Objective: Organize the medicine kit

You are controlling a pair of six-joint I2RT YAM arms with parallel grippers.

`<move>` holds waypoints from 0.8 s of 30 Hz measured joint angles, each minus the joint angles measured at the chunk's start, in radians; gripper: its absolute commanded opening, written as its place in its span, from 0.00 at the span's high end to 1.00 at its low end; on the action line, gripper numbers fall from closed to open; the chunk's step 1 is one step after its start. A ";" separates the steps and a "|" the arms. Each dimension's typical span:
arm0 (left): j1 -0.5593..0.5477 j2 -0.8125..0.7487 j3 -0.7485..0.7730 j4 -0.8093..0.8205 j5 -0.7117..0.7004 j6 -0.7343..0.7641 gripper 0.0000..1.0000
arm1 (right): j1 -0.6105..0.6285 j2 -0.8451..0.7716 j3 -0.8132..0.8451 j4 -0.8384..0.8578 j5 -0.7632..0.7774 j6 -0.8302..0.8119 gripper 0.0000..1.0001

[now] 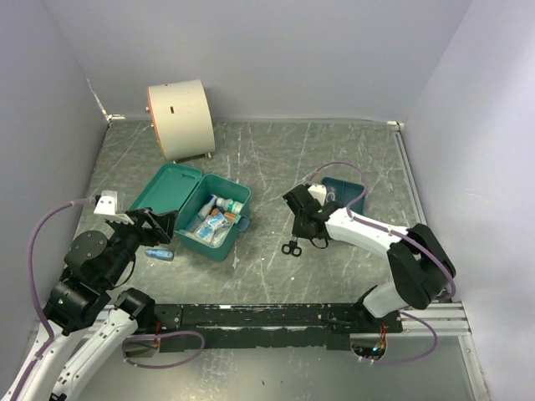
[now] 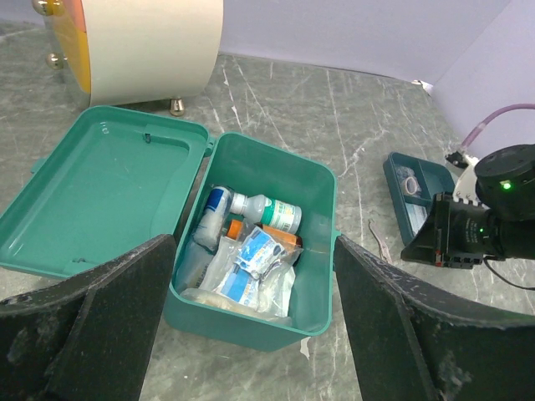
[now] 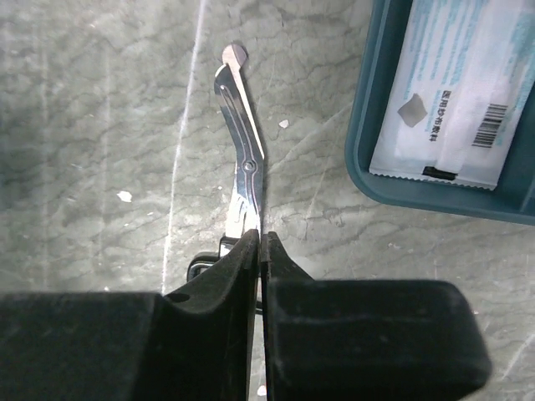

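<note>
Beside spread left fingers (image 2: pixel 100 334), the teal medicine kit (image 2: pixel 259 327) gapes; right fingers (image 3: pixel 217 317) are shut above scissors (image 3: pixel 242 142).

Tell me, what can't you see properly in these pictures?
Right wrist: handles of the scissors, hidden under the right gripper.
Left wrist: floor of the medicine kit, covered by packets and bottles.
Right wrist: most of the tray, cut off by the edge.
Top: a blue thing beside the kit, too small to name.

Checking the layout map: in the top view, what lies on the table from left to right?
medicine kit → scissors → divided tray
</note>
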 measured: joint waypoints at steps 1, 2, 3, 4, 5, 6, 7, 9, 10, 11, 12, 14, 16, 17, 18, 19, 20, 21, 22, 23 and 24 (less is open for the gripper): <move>0.000 0.000 0.000 0.000 0.000 0.000 0.12 | 0.000 -0.014 0.000 -0.001 0.006 0.000 0.91; 0.000 0.000 0.000 0.000 0.000 0.000 0.12 | 0.000 -0.027 0.000 0.000 0.011 -0.001 0.89; 0.000 0.000 0.000 0.000 0.000 0.000 0.12 | 0.000 -0.037 0.000 0.001 0.016 -0.001 0.86; 0.000 0.000 0.000 0.000 0.000 0.000 0.12 | 0.000 -0.043 0.000 0.003 0.018 -0.002 0.84; 0.000 0.000 0.000 0.000 0.000 0.000 0.12 | 0.000 -0.043 0.000 0.006 0.019 -0.005 0.81; 0.000 0.000 0.000 0.000 0.000 0.000 0.12 | 0.000 -0.040 0.000 0.006 0.018 -0.009 0.79; 0.000 0.000 0.000 0.000 0.000 0.000 0.12 | 0.000 -0.031 0.001 0.006 0.017 -0.014 0.77; 0.000 0.000 0.000 0.000 0.000 0.000 0.12 | 0.000 0.006 0.016 0.000 0.011 -0.024 0.73; 0.000 0.000 0.000 0.000 -0.001 0.000 0.12 | 0.001 0.032 0.029 -0.002 0.008 -0.029 0.71; 0.000 0.000 0.000 -0.001 -0.002 0.000 0.12 | 0.001 0.053 0.039 -0.003 0.007 -0.034 0.70; 0.000 0.000 0.000 -0.001 -0.003 0.000 0.12 | 0.002 0.082 0.056 -0.009 0.005 -0.038 0.70; 0.000 0.000 0.000 -0.002 -0.006 0.000 0.12 | 0.002 0.117 0.077 -0.013 0.003 -0.042 0.69; 0.000 -0.002 0.000 -0.003 -0.007 0.000 0.12 | 0.002 0.139 0.094 -0.014 0.002 -0.044 0.68; 0.000 -0.003 0.000 -0.003 -0.008 0.000 0.12 | 0.002 0.146 0.100 -0.014 0.001 -0.045 0.68; 0.000 -0.004 0.000 -0.003 -0.009 0.000 0.12 | 0.002 0.151 0.104 -0.014 0.002 -0.046 0.66; 0.000 -0.005 0.000 -0.004 -0.010 0.000 0.12 | 0.003 0.154 0.106 -0.014 0.002 -0.045 0.66; 0.000 -0.007 0.000 -0.005 -0.012 0.000 0.12 | 0.003 0.157 0.108 -0.015 0.005 -0.045 0.65; 0.000 -0.008 0.000 -0.005 -0.014 0.000 0.12 | 0.003 0.161 0.108 -0.016 0.006 -0.043 0.65; 0.000 -0.008 0.000 -0.005 -0.015 0.000 0.12 | 0.003 0.164 0.109 -0.016 0.011 -0.042 0.65; 0.000 -0.008 0.000 -0.006 -0.016 0.000 0.12 | 0.003 0.169 0.109 -0.016 0.016 -0.039 0.65; 0.000 -0.008 0.000 -0.006 -0.017 0.000 0.12 | 0.003 0.175 0.109 -0.016 0.020 -0.036 0.66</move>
